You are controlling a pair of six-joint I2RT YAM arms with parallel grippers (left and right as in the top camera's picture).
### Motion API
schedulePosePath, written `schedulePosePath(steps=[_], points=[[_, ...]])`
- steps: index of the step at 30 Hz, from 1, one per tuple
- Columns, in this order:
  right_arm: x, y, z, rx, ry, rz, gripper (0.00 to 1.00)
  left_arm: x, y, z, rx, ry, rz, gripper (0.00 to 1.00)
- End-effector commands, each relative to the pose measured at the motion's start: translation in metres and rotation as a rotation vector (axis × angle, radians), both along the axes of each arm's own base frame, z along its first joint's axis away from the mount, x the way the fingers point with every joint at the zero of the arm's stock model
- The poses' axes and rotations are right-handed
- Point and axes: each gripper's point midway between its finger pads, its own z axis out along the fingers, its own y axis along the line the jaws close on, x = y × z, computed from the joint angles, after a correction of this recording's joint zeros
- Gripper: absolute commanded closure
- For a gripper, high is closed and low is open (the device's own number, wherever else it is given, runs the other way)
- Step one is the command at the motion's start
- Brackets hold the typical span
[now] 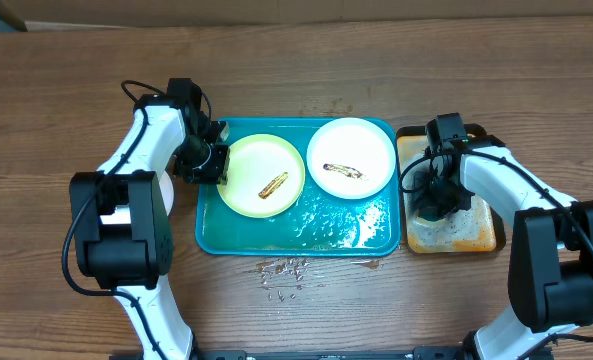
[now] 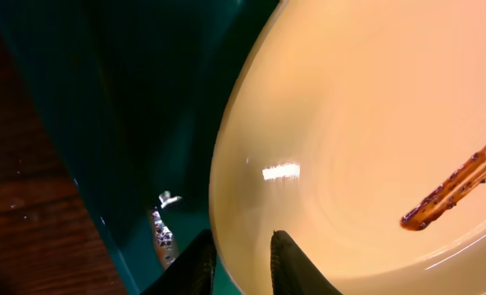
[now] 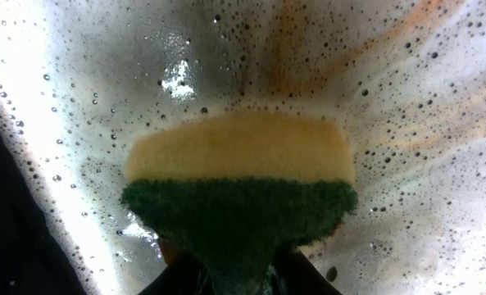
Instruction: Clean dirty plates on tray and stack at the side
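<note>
Right pincer (image 3: 234, 274) tight on sponge (image 3: 238, 164), wrist-view only

We see a teal-blue tray (image 1: 276, 238) glazed with whitish suds. It carries a pale yellow-green plate (image 1: 246, 165) and a white plate (image 1: 368, 145), each with a brown smear in the middle. The sponge (image 3: 238, 164) is yellow on one layer and dark green on the other, against grey-white foam speckled with bubbles and orange tints. The small tray (image 1: 412, 160) is orange-brown with a black rim, and the surface (image 1: 296, 80) is brown wood grain.
</note>
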Motion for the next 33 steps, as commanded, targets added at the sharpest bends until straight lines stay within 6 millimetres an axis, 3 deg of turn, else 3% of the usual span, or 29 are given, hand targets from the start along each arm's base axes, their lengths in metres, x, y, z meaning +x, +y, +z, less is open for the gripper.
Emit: schedulePosePath(steps=[1,5,9,12,19,22,28,33], points=[[-0.008,0.001,-0.009,0.011,0.049,-0.007,0.76,-0.001,-0.007,-0.006,-0.015,0.003,0.041,0.74],[-0.009,0.001,-0.009,0.011,0.054,-0.007,0.76,-0.006,-0.013,-0.016,-0.031,0.005,0.033,0.72],[-0.010,0.001,-0.009,0.010,0.057,-0.007,0.75,-0.011,-0.012,-0.019,-0.027,0.021,0.031,0.91],[-0.010,0.001,-0.009,0.010,0.057,-0.007,0.75,-0.015,-0.012,-0.018,-0.026,0.042,0.051,0.96],[-0.009,0.001,-0.009,0.011,0.052,-0.007,0.73,-0.035,-0.010,-0.011,-0.007,0.145,0.114,0.96],[-0.006,0.001,-0.009,0.012,0.042,-0.007,0.73,-0.045,0.001,-0.004,0.071,0.197,0.202,0.96],[-0.006,0.007,-0.005,0.045,0.052,-0.007,0.89,-0.064,0.003,0.019,0.109,0.253,0.329,0.96],[-0.004,0.029,0.019,0.166,0.093,-0.012,0.96,-0.085,0.000,0.032,0.112,0.332,0.357,0.96]])
